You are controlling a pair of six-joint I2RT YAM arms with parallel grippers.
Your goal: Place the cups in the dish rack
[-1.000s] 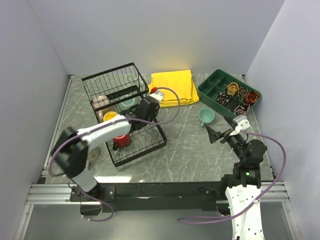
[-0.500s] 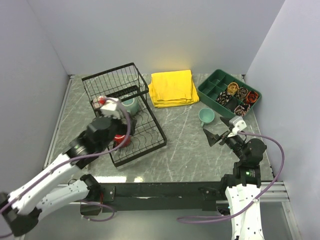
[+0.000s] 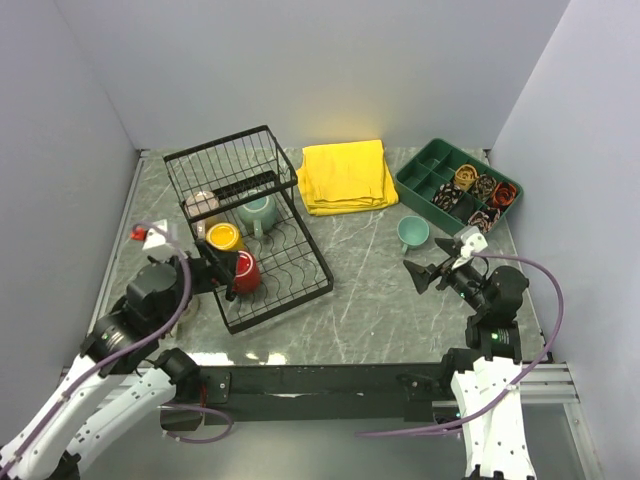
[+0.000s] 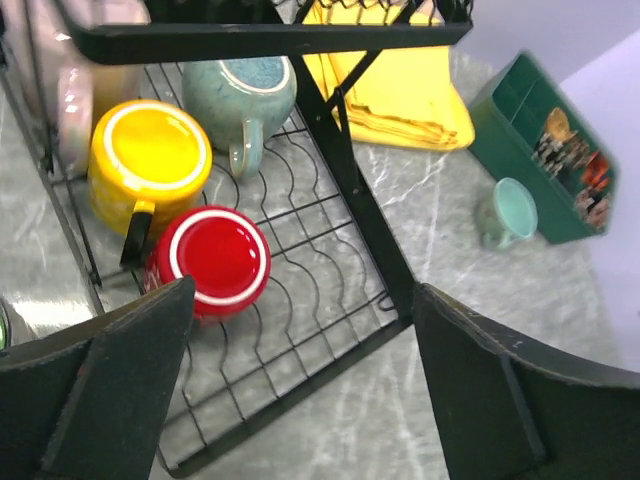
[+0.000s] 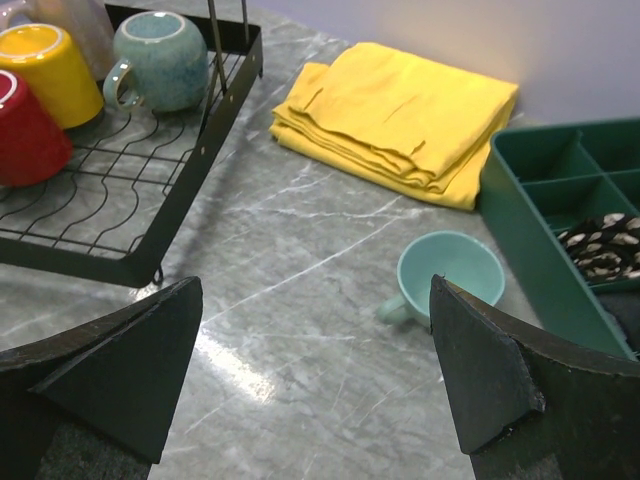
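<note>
Left tool (image 4: 302, 300): jaws spread wide, empty, hanging over the near corner of the dish rack (image 4: 352, 180).

Right tool (image 5: 315, 290): also wide apart, empty, above bare tabletop (image 5: 300, 340), short of the loose teal cup (image 5: 450, 272).

In the rack: red cup (image 4: 220, 255), yellow cup (image 4: 150, 150) and second teal cup (image 4: 240, 95) lie close together on the slotted tray.

Risks, my judgement:
- The loose cup stands upright, handle toward the near left, just beside the green tray (image 5: 520, 225). Its glossy wall may slip or tip under a skewed pinch.
- The far finger may snag the tray wall.
- Setting it down could knock the crowded red cup.
</note>
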